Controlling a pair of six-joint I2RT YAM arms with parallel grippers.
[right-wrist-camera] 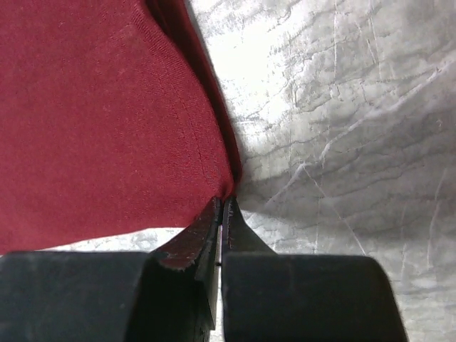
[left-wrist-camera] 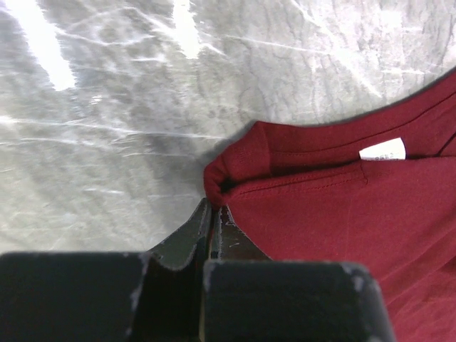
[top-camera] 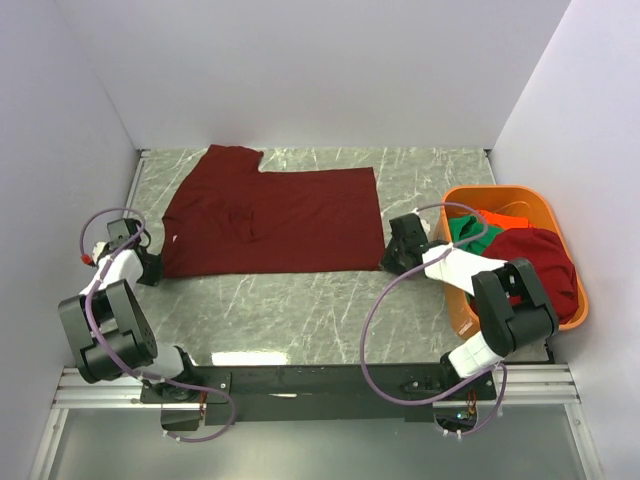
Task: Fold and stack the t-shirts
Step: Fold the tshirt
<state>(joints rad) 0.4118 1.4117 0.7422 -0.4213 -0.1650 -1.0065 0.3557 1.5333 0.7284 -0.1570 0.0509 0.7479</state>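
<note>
A dark maroon t-shirt lies folded lengthwise on the marble table. My left gripper is shut on its near left corner by the collar; the pinched cloth bunches at the closed fingertips, with a white label close by. My right gripper is shut on its near right corner. Another maroon shirt, a green one and an orange-red one lie heaped in the basket.
The orange plastic basket stands at the table's right edge, beside my right arm. White walls enclose the table on the left, back and right. Bare marble lies between the shirt and the arm bases.
</note>
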